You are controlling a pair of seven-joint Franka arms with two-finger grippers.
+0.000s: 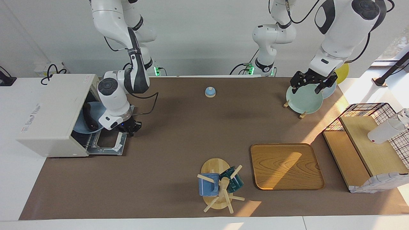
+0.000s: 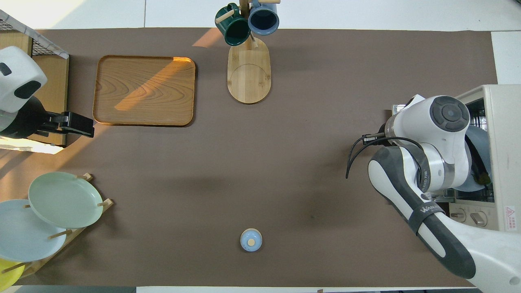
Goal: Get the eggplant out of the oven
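Observation:
The cream-white oven [image 1: 51, 111] stands at the right arm's end of the table, its door [image 1: 107, 145] dropped open flat. Inside, the dark purple eggplant [image 1: 90, 118] lies on a blue plate [image 1: 81, 129]. The oven also shows in the overhead view [image 2: 502, 122], with the plate [image 2: 478, 148] partly hidden under the arm. My right gripper [image 1: 130, 127] hangs low beside the open door, in front of the oven, apart from the eggplant. My left gripper [image 1: 307, 88] waits open and empty high over the table near the tray; in the overhead view it [image 2: 79, 125] shows too.
A small blue bell [image 1: 210, 92] sits mid-table near the robots. A wooden tray [image 1: 286, 166] and a mug tree [image 1: 220, 187] with two mugs stand farther out. A plate rack and a wire-sided wooden shelf [image 1: 367, 143] are at the left arm's end.

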